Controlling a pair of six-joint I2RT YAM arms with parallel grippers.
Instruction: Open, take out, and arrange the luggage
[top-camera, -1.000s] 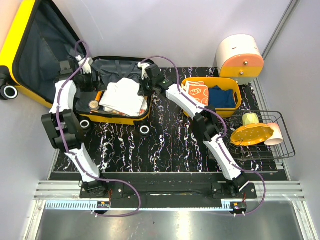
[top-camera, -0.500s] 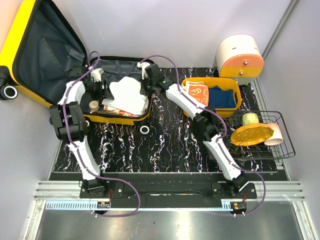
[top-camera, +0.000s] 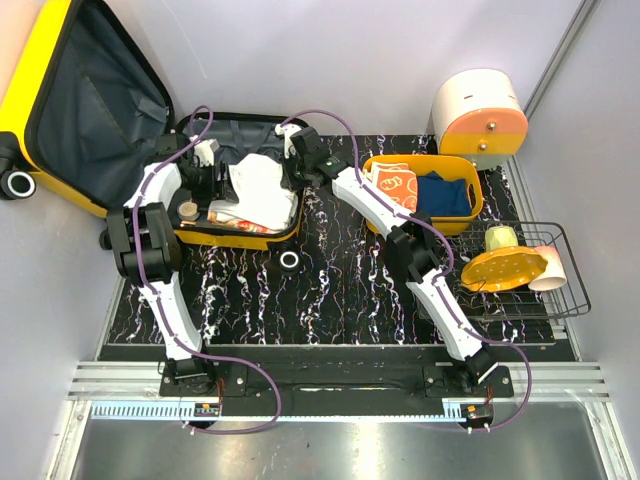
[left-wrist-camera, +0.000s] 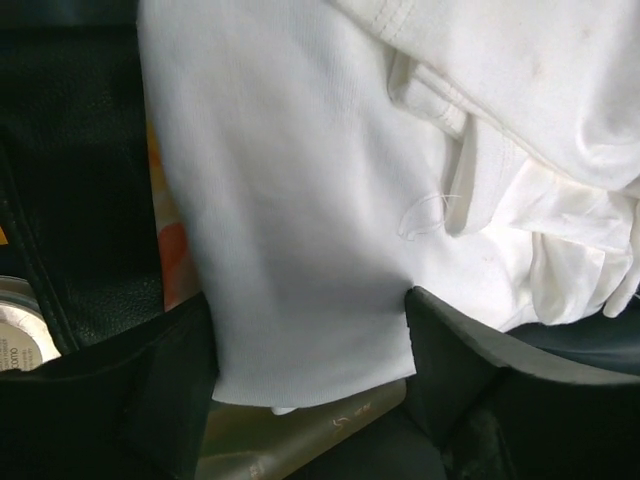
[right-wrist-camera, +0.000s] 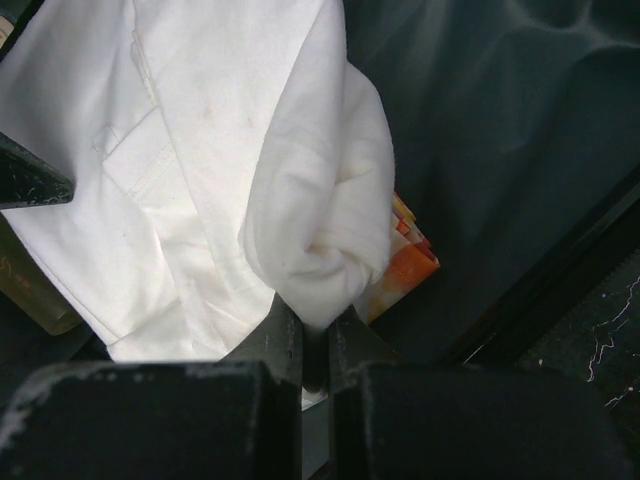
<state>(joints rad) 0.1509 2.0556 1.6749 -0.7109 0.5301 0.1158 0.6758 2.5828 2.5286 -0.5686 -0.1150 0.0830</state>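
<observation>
Reading any label here is hard: in the left wrist view a round tin (left-wrist-camera: 15, 335) at the frame's edge carries small dark lettering, possibly "OUO", too blurred to be sure of. A pale packet (left-wrist-camera: 300, 440) under the cloth shows a scrap of cursive that cannot be made out.

The yellow suitcase (top-camera: 230, 238) sits at the far left of the black marbled table (top-camera: 350, 290). It lies open, with its base flat on the table. The lid is raised and leans out past the table's left edge, showing its dark grey lining. Its long axis runs from near to far, with the wheeled end toward the arms.

The left gripper (left-wrist-camera: 310, 340) is inside the base with its jaws spread wide. The lower edge of a white garment (left-wrist-camera: 300, 200) hangs between the fingers (left-wrist-camera: 170, 380) and brushes both, though they are not squeezing it.

The right gripper (right-wrist-camera: 315, 345) reaches in from the right side of the base. Its jaws are nearly closed and pinch a bunched fold of the garment. An orange printed cloth (right-wrist-camera: 405, 265) peeks out beneath that fold, against the lining.
</observation>
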